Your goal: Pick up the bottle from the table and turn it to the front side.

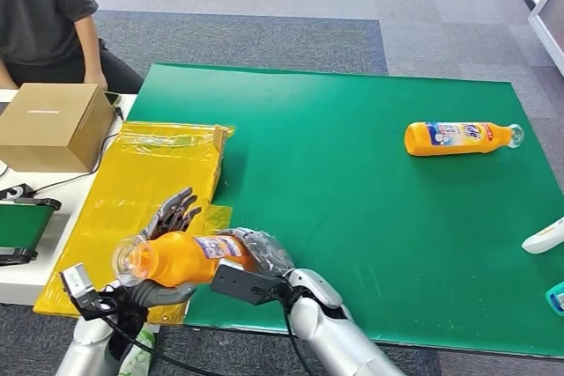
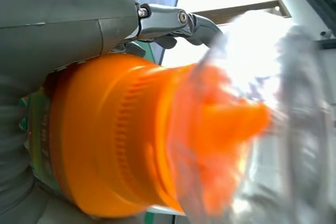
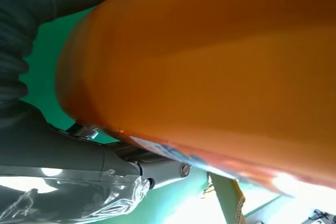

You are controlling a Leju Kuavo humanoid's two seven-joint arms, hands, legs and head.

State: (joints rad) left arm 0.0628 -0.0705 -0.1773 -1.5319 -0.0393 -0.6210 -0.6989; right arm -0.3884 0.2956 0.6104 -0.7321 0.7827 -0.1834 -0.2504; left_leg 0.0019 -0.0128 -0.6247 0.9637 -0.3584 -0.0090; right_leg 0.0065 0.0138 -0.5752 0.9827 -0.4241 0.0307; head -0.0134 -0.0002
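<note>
I have the orange plastic bottle with the clear cap (image 1: 174,257) off the green tabletop (image 1: 345,217), lying sideways above its near edge, right hand (image 1: 263,253) gripping the base, left hand (image 1: 163,261) cradling the neck. Pickup looks done; turning unfinished.

The head view looks forward and down from high on the robot's body over the green table (image 1: 373,217), with both arms entering from below. The left wrist view sits very close behind the left hand (image 2: 59,30), looking along the orange bottle (image 2: 118,140) toward its clear cap; the background is washed out, probably by bright room light. The right wrist view is closer still, behind the right hand (image 3: 79,156), pressed against the bottle's body. All three views share the bottle, which lies level between the hands in the head view.
</note>
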